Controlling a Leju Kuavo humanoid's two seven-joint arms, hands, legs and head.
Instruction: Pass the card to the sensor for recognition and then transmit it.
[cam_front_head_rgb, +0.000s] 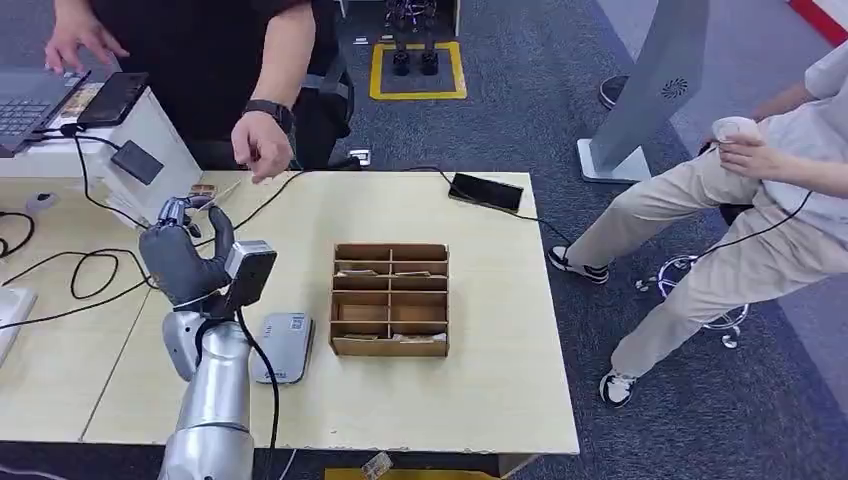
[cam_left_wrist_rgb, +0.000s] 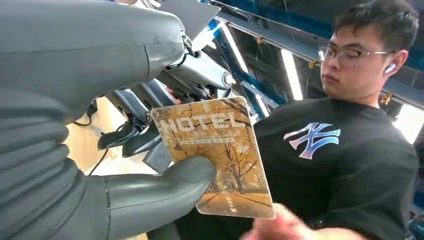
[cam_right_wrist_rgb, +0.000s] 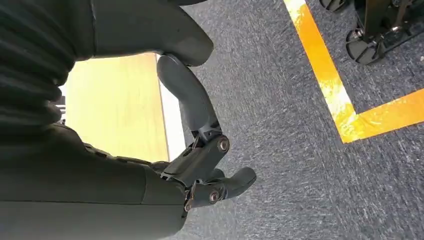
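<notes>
The left robot hand (cam_front_head_rgb: 185, 255) is raised over the tabletop (cam_front_head_rgb: 480, 380) at about nine o'clock from the compartment box (cam_front_head_rgb: 390, 299), pinching a hotel card (cam_left_wrist_rgb: 215, 155) between thumb and fingers. A person's hand (cam_front_head_rgb: 262, 145) hovers just beyond it at one o'clock. The grey sensor (cam_front_head_rgb: 282, 347) lies at five o'clock from the hand. The right robot hand (cam_right_wrist_rgb: 200, 165) hangs over carpet, fingers curled around nothing.

Three views, one high, two at the wrists
Head camera looked down on the table (cam_front_head_rgb: 480, 380); left wrist camera faced up at a person (cam_left_wrist_rgb: 340, 150), shared overhead.
</notes>
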